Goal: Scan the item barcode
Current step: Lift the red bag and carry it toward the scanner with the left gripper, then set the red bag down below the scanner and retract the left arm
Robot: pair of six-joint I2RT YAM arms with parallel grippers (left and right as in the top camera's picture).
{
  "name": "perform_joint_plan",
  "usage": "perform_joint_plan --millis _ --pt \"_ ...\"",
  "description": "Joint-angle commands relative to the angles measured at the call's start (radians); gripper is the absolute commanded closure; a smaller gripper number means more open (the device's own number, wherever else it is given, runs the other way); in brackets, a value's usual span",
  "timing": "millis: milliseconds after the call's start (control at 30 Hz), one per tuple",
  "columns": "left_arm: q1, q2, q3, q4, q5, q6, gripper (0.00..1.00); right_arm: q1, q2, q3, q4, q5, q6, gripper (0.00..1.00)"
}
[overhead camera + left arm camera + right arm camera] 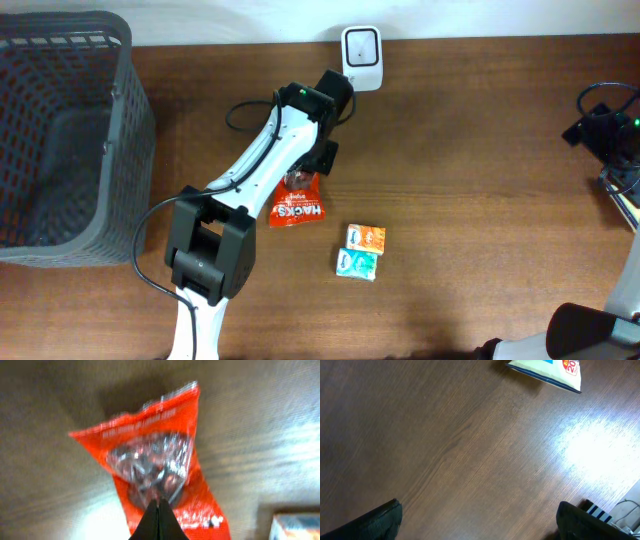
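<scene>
Left tool (159,504): black fingers clenched tip to tip, no gap between them, pinching the crumpled film of the red bag (150,460); creases in the film run toward the pinch; the wrist view is blurred, so the bag's white lettering cannot be read there, and its lower end is cut off by the frame edge.

Red bag: glossy plastic, roughly oblong, with a clear window showing dark wrapped pieces; in the overhead view it sits (297,210) just under the left tool (318,160), the arm covering its top end; whether it rests on the desk (480,150) or hangs just above it cannot be told; no barcode is visible.

Orange box (366,238) and teal box (356,264): small cardboard cartons, touching one another, near the bag's right side; print too small to read.

Scanner (360,55): white, rounded-square housing with a dark window, at the desk's far edge, apart from the bag.

Cable (240,108): black, looping beside the left arm.

Basket (135,140): grey plastic mesh, at the desk's left end, cut off by the frame.

Right tool (480,522): released, fingers spread wide, only the tips in frame, holding nothing, over bare brown wood-grain with a patch of glare.

Pale packet (550,370): blue and red-yellow print, mostly cut off.
</scene>
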Motion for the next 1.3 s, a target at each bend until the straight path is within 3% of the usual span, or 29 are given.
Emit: perform_joint_plan --millis 0,167,333,600,900,1067,1133,1167,1200,1267 --pt "0.004 -0.013 -0.053 -0.021 0.004 -0.037 1.00 0.005 0.002 -0.004 0.000 0.002 0.006 0.01" --pt "0.004 -0.013 -0.170 0.032 0.027 -0.047 1.00 0.005 0.002 -0.004 0.000 0.002 0.006 0.02" --pt "0.004 -0.013 -0.335 0.252 0.069 -0.057 1.00 0.005 0.002 -0.004 0.000 0.002 0.006 0.02" --pt "0.004 -0.013 -0.357 0.408 0.278 -0.057 1.00 0.005 0.002 -0.004 0.000 0.002 0.006 0.02" --pt "0.004 -0.068 -0.118 0.252 0.325 -0.045 1.00 0.005 0.002 -0.004 0.000 0.002 0.006 0.01" --pt "0.033 -0.148 0.067 0.061 0.121 -0.046 0.99 0.005 0.002 -0.004 0.000 0.002 0.006 0.01" --pt "0.048 -0.168 0.086 0.032 0.038 -0.046 0.83 0.005 0.002 -0.004 0.000 0.002 0.006 0.02" --pt "0.060 -0.180 0.087 0.016 -0.004 -0.046 0.53 0.005 0.002 -0.004 0.000 0.002 0.006 0.02" --pt "0.069 -0.187 0.087 0.003 -0.022 -0.046 0.01 0.005 0.002 -0.004 0.000 0.002 0.006 0.02" --pt "0.094 -0.190 0.087 -0.017 -0.030 -0.046 0.01 0.005 0.002 -0.004 0.000 0.002 0.006 0.02"
